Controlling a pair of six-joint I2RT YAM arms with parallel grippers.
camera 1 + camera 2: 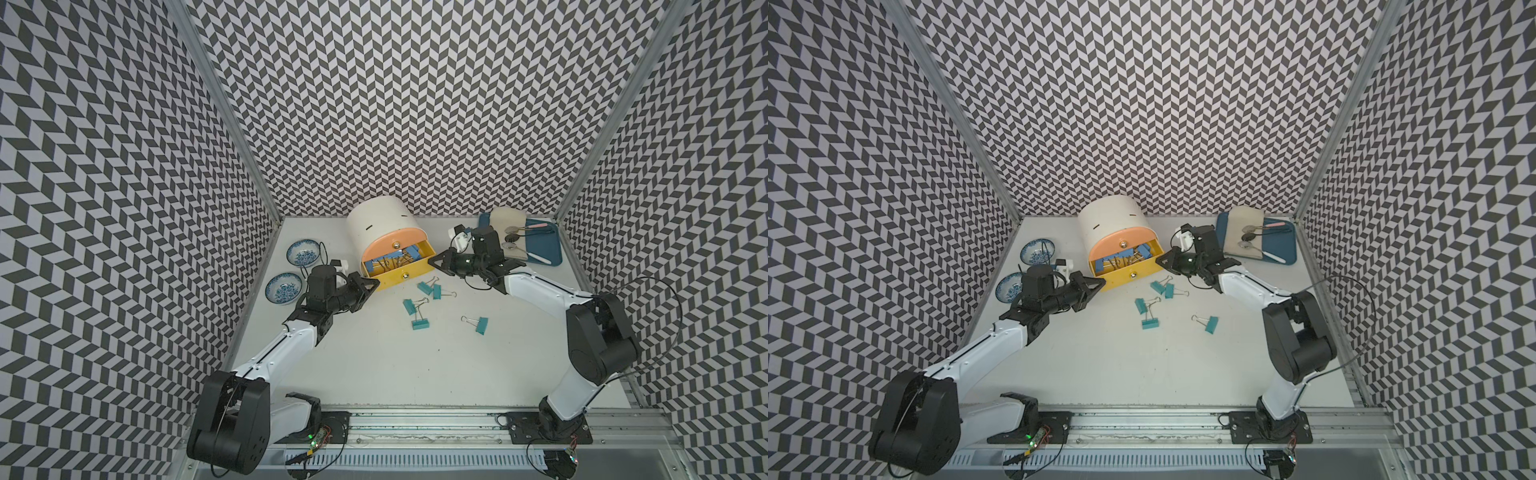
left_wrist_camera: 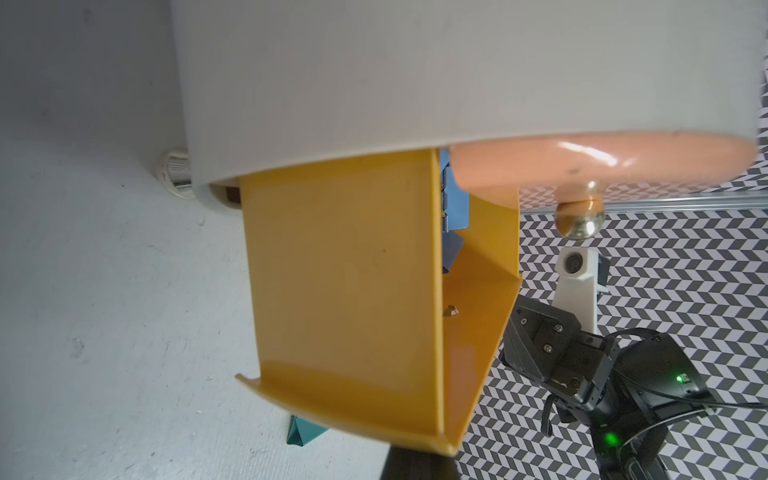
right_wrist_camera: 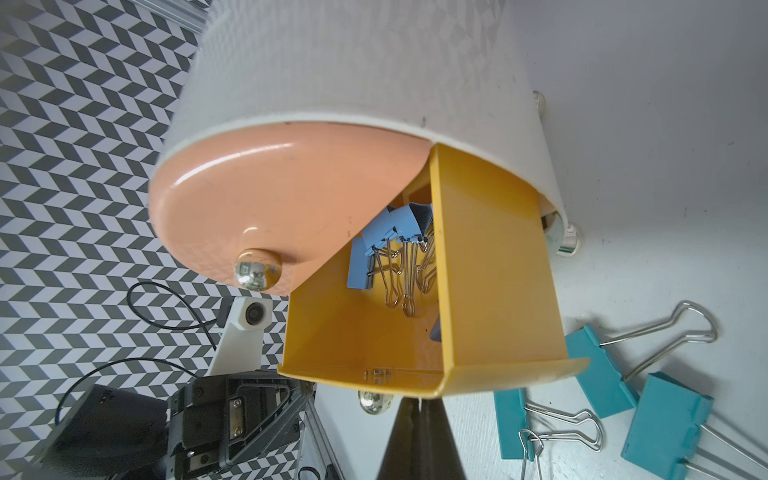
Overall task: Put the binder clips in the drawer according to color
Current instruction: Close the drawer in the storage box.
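Observation:
The drawer cabinet [image 1: 380, 222] [image 1: 1113, 220] is cream and stands at the back middle of the table. Its salmon top front [image 3: 282, 195] is closed. The yellow drawer [image 1: 401, 276] [image 2: 345, 270] [image 3: 494, 270] is pulled out. Several blue binder clips [image 1: 392, 261] [image 3: 390, 237] lie inside it. Several teal binder clips [image 1: 424, 287] [image 1: 1149, 324] [image 3: 602, 374] lie loose on the table in front. My left gripper [image 1: 374, 284] [image 1: 1101, 283] [image 2: 415, 465] is shut and empty, its tip at the drawer front's left corner. My right gripper [image 1: 434, 262] [image 1: 1159, 261] [image 3: 417, 436] is shut and empty, at the right corner.
Two blue-patterned bowls [image 1: 303, 252] [image 1: 284, 288] sit by the left wall, behind the left arm. A blue tray [image 1: 548, 249] with spoons and a beige cloth [image 1: 509, 220] lies at the back right, behind the right arm. Patterned walls enclose three sides.

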